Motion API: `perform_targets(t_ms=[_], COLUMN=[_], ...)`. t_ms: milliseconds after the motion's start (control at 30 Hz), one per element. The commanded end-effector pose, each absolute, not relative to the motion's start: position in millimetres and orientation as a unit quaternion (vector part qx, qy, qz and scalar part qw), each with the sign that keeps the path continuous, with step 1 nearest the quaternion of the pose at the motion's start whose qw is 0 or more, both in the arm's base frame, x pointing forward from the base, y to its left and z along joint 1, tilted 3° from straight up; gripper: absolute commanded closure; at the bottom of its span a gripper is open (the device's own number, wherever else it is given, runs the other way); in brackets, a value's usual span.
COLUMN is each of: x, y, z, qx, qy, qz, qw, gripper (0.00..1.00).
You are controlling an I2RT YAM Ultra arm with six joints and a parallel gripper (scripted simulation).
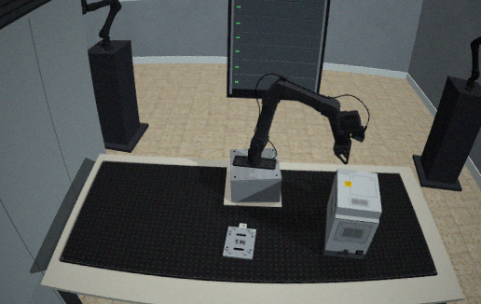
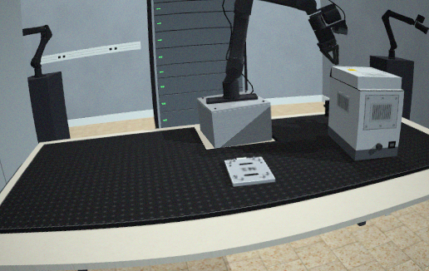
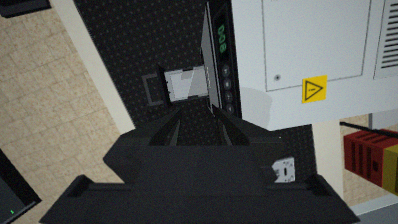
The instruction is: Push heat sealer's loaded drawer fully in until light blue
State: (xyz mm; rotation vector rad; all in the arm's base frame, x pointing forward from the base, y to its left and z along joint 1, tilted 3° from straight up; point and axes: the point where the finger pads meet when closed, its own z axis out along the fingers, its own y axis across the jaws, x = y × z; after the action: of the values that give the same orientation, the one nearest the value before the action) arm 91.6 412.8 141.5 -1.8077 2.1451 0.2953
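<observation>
The heat sealer (image 1: 353,205) (image 2: 344,120) (image 3: 300,40) stands upright at the table's right. Its front faces away from the top and exterior views; the wrist view shows green digits on its dark front panel (image 3: 223,40). The drawer (image 3: 161,85) stands out from the front, with an outlined handle (image 3: 145,90). A pale, partly see-through sheet (image 3: 187,83) shows between drawer front and sealer. I cannot make out the sealing frame or the status light, nor whether the sheet is square. My gripper (image 1: 342,159) (image 2: 335,62) (image 3: 199,111) is partly open and empty, above and beside the sealer's front top edge.
A flat light-grey plate (image 1: 240,252) (image 2: 250,179) (image 3: 288,171) lies on the black mat (image 1: 148,224) left of the sealer. My arm's grey base block (image 1: 255,186) (image 2: 234,125) stands at the table's back edge. A red and yellow object (image 3: 367,154) shows at the right of the wrist view.
</observation>
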Motion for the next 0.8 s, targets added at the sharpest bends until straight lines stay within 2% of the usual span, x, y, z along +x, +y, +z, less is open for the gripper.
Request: perform_targets(t_ms=[0,333,533,667,767], x=[77.1,43.5,30.0,21.7,11.5], y=[416.4,407.9,400.8,381.8,385.5], z=[152.1,156.3,136.2,127.5,121.5], qx=[-0.664,-0.658,-0.690,-0.685,-0.710], qy=[0.725,0.731,0.714,0.720,0.701], qz=[0.112,0.105,0.074,0.067,0.047], qw=[0.145,0.148,0.091,0.093,0.055], gripper=[0.55,0.55,0.55,0.55,0.55])
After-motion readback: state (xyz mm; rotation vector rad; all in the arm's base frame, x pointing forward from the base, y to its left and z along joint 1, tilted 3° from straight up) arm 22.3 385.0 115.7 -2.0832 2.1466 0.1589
